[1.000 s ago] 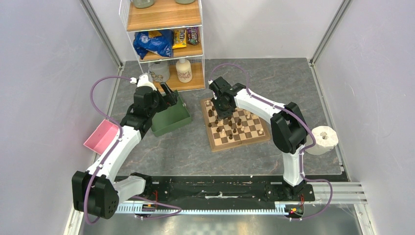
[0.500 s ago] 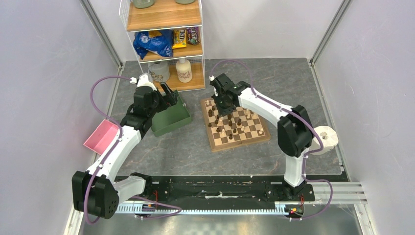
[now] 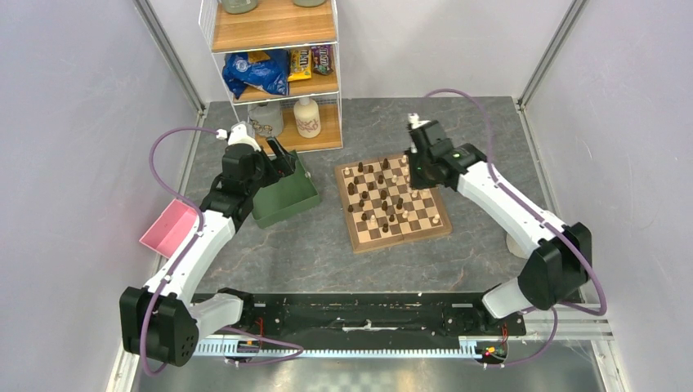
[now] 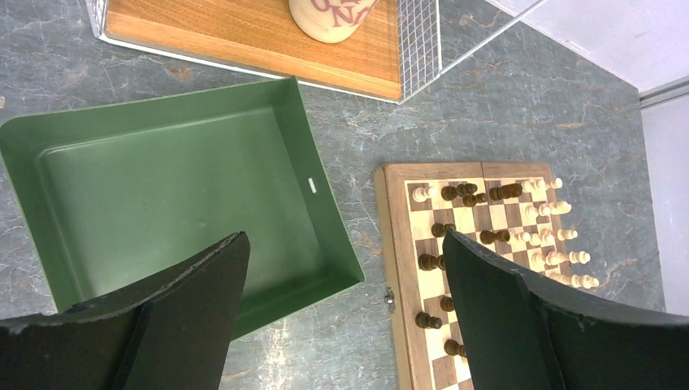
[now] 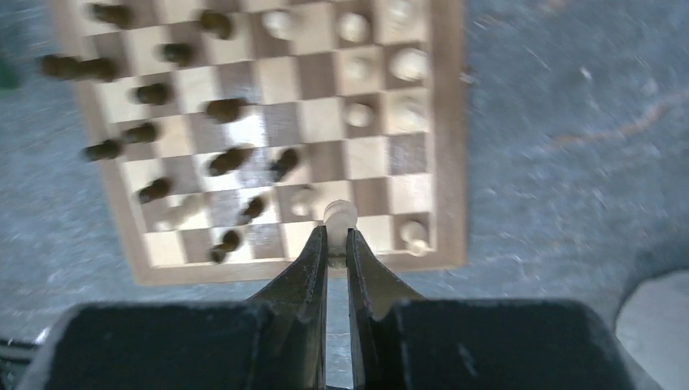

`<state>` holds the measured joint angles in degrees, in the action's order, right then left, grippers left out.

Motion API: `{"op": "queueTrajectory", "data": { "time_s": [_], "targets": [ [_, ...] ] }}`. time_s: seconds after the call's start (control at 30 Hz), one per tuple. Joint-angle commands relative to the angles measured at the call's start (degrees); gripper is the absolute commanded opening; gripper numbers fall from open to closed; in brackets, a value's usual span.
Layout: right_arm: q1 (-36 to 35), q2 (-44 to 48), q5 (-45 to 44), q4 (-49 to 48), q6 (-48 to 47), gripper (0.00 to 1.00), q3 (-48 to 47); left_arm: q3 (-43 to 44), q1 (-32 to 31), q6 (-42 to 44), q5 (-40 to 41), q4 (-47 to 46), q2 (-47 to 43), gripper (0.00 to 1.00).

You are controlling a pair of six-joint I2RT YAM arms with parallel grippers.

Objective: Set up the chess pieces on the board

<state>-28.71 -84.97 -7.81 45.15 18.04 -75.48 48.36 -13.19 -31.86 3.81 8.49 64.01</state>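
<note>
The board (image 3: 395, 204) lies slightly askew on the grey surface (image 3: 310, 253), right of the middle. The right hand (image 5: 337, 237) hangs over the board's far right part. Its fingers (image 5: 313, 260) are pressed together on a pale piece (image 5: 340, 214), whose round head sticks out past the tips. The wrist view is blurred, but that piece is lifted clear of the board.

Dark pieces (image 3: 364, 192) stand scattered over the left half and the middle of the board, some in a loose row along the far edge. Pale pieces (image 3: 425, 200) crowd the right side, with a few among the dark ones near the front. Several pieces stand on squares well below the held one.

The left hand (image 4: 343, 237) hovers over a green tray (image 4: 162, 179), its fingers (image 4: 504, 309) spread wide with nothing between them. The tray lies just left of the board, not touching it.

Behind the tray stands a wire rack (image 3: 278, 49) with wooden shelves. A blue bag (image 3: 255, 72) and sweet packets lie on the middle shelf, and two jugs (image 3: 308, 118) stand on the lowest. A pink bin (image 3: 170, 227) lies by the left wall, well apart from the board. The right arm crosses the surface right of the board and covers most of a white roll (image 3: 513, 245) there.
</note>
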Motion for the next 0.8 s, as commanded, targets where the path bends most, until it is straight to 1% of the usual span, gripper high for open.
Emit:
{"op": "queueTrajectory", "data": {
  "time_s": [0.0,0.17,0.43,0.77],
  "targets": [
    [5.93,2.50,1.23,0.33,1.47,0.10,5.87,-0.40,0.36,0.35,-1.54,-1.85,-1.37,0.96],
    [8.62,0.78,2.56,-2.17,0.96,0.10,9.50,-0.63,0.36,-0.14,-2.23,-2.34,-1.33,0.96],
    [9.59,-3.10,2.15,-4.02,1.09,0.10,9.81,-0.55,0.36,-0.05,-1.93,-1.99,-2.13,0.96],
    [10.68,-4.96,0.83,-6.35,1.57,0.11,12.31,-0.37,0.42,-0.13,-2.09,-2.16,-1.58,0.96]
  ]
}}
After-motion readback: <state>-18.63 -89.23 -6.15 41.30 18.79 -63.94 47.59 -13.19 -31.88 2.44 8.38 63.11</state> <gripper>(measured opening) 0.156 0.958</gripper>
